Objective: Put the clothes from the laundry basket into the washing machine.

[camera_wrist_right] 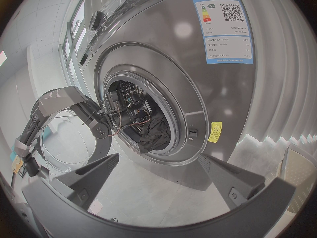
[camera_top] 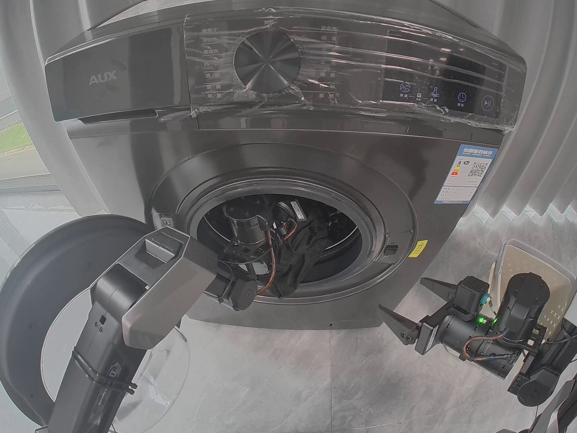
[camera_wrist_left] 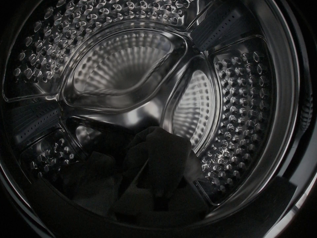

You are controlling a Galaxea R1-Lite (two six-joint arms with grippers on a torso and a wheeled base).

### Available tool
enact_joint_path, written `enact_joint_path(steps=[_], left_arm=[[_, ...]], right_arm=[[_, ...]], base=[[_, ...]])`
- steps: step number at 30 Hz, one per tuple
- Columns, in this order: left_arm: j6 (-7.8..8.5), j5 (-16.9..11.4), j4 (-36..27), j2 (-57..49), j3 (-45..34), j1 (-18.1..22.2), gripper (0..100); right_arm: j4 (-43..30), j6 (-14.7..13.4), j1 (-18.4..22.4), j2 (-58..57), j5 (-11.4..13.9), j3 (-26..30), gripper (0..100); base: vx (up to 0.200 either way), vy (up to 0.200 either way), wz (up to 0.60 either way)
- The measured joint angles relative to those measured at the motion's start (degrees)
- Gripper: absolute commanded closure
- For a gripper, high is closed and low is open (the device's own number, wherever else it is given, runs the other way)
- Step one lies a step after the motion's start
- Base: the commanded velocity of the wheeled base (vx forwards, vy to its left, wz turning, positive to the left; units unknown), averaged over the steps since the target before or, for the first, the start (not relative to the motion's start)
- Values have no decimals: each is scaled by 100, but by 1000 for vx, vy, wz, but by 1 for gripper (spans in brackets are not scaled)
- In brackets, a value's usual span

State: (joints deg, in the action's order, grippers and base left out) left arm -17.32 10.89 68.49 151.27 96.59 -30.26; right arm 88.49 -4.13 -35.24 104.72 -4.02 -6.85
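Down at 6 o'clock of the drum, dark clothes lie in a heap, so part of the job is done. Seen from outside, one dark garment sags over the lip of the opening at abt 5 o'clock, half in & half out, not pushed fully back.

Left arm goes into the washing machine from 8 o'clock, w/ left claw inside beside that garment. Clenched, prob. on cloth, but too dark & hidden by the wrist to be sure which. Right claw hangs low outside at 4 o'clock from the opening, released & empty, well apart from the cloth.

Door stands fully open at 8 o'clock. Laundry basket sits at 4 o'clock by the curtain, behind right claw. Its inside is hidden, so can't tell whether more clothes wait there.

Judgement: mid-task, prob. at the drop-off of one load. Left to do: get the sagging garment clear of the lip, pull left arm out, check laundry basket for more.
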Motion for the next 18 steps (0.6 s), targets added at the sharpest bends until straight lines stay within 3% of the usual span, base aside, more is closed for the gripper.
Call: enact_joint_path(steps=[5,10,11,18], left_arm=[[17,202,-127,132,346,79,100],[20,219,-154,197,449,90,100],[22,219,-157,208,453,90,0],[20,246,-157,215,435,82,0]], right_arm=[[0,0,0,5,0,0,0],[0,0,0,10,0,0,0],[0,0,0,11,0,0,0],[0,0,5,11,6,0,0]], base=[[0,0,0],[0,0,0],[0,0,0],[0,0,0]])
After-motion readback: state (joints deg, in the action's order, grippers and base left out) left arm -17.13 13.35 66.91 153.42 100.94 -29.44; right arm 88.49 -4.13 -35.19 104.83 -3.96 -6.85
